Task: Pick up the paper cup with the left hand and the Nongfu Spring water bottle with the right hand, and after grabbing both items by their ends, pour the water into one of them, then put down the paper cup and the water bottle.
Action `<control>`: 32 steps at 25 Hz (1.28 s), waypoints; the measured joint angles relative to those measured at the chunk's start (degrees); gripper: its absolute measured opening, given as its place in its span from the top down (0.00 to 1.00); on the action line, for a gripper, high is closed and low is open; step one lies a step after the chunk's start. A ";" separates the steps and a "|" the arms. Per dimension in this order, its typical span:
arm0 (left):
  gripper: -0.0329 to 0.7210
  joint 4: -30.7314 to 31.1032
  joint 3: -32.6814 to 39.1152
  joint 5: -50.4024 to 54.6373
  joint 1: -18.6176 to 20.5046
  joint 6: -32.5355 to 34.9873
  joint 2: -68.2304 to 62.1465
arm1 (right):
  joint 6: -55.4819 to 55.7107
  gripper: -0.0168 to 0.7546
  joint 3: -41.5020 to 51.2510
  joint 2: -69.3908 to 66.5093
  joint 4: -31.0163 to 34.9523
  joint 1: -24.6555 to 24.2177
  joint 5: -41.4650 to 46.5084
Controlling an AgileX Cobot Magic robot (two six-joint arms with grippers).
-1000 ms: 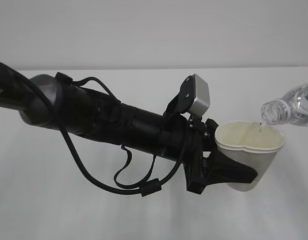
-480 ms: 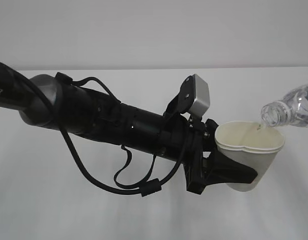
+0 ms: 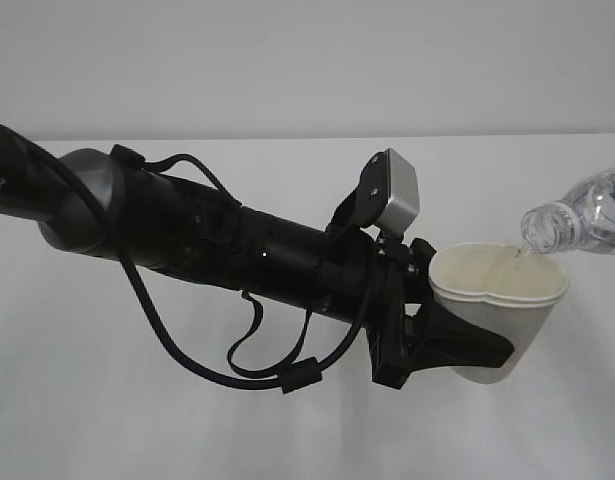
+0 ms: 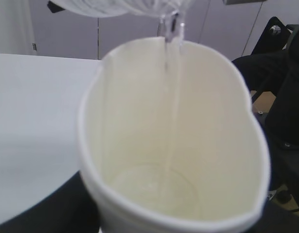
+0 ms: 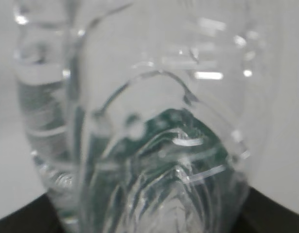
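Note:
The white paper cup (image 3: 507, 300) hangs above the table, held upright and squeezed into a bean shape. My left gripper (image 3: 457, 345) is shut on its side wall. From the right edge the clear Nongfu Spring water bottle (image 3: 577, 215) tilts down, its open mouth just over the cup's rim. A thin stream of water (image 4: 174, 97) runs down the cream inside of the cup (image 4: 139, 121) and pools shallowly at the bottom. In the right wrist view the ribbed bottle (image 5: 139, 136) fills the frame. My right gripper is shut on the bottle, and its dark fingers (image 5: 23, 221) show only at the lower corners.
My black left arm (image 3: 237, 240) with looping cables crosses the exterior view from the left over a white table (image 3: 137, 420). A pale wall stands behind. Dark furniture (image 4: 285, 73) shows beyond the table's edge in the left wrist view.
The bottle's neck has barely shifted, and water keeps running into the cup. The left arm and cup hold still.

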State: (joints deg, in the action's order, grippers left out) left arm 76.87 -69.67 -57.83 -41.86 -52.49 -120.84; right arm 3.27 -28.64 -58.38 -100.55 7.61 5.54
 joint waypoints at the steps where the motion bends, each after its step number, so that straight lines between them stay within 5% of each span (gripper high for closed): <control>1: 0.41 0.00 0.00 0.00 0.00 0.00 0.00 | 0.00 0.42 0.00 0.00 0.00 0.00 0.00; 32: 0.41 0.36 0.00 0.00 0.00 -0.09 0.00 | 0.00 0.42 -0.23 0.00 -1.30 0.00 0.00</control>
State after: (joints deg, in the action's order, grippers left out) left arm 77.22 -69.67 -57.83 -41.86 -52.58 -120.84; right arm 3.27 -28.87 -58.38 -101.85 7.61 5.54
